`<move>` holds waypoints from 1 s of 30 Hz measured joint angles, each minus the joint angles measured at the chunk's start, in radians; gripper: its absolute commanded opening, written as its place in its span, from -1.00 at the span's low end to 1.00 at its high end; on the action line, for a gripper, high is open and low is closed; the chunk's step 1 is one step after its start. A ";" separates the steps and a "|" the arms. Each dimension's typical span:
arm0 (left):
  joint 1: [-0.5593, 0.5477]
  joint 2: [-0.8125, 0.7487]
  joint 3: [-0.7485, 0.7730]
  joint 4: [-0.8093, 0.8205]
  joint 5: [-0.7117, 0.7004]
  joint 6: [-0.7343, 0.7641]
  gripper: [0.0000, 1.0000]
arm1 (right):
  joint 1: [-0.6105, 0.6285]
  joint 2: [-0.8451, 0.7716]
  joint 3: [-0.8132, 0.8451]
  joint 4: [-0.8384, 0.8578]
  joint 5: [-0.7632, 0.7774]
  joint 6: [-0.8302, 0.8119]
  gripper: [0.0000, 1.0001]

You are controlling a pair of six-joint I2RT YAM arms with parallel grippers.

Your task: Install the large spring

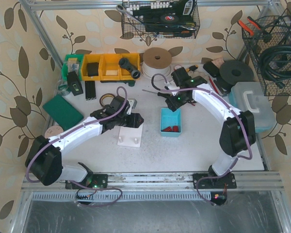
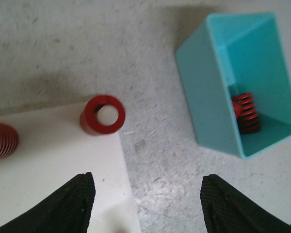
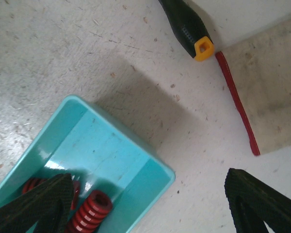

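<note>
A red spring (image 2: 103,114) stands on a peg of the white base plate (image 2: 53,160), which also shows in the top view (image 1: 130,138). A second red spring (image 2: 1,141) sits at the plate's left edge. My left gripper (image 2: 148,206) is open and empty, above the plate's right edge (image 1: 133,121). The blue bin (image 2: 208,97) to its right holds a red spring (image 2: 245,112). My right gripper (image 3: 145,204) is open and empty over the bin's far corner (image 3: 102,145), near red springs (image 3: 89,211) inside; it also shows in the top view (image 1: 178,99).
A black screwdriver handle with a yellow end (image 3: 189,29) and a red strip (image 3: 237,104) lie beyond the bin. Yellow bins (image 1: 109,65), a tape roll (image 1: 157,60), a green pad (image 1: 63,110) and a white-teal case (image 1: 252,99) ring the table.
</note>
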 measured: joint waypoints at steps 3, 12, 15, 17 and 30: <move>0.006 -0.015 -0.007 0.045 0.008 0.000 0.28 | -0.002 0.053 0.011 0.013 0.006 -0.048 0.69; 0.072 -0.048 -0.088 0.124 0.056 -0.037 0.27 | -0.011 0.105 0.010 0.062 0.015 -0.141 0.67; 0.085 -0.048 -0.092 0.141 0.066 -0.047 0.26 | -0.016 0.133 0.012 0.079 0.014 -0.156 0.63; 0.085 -0.048 -0.093 0.150 0.076 -0.049 0.26 | -0.018 0.161 0.013 0.084 0.013 -0.163 0.60; 0.091 -0.048 -0.112 0.185 0.089 -0.063 0.25 | 0.019 0.212 0.001 0.111 0.002 -0.173 0.29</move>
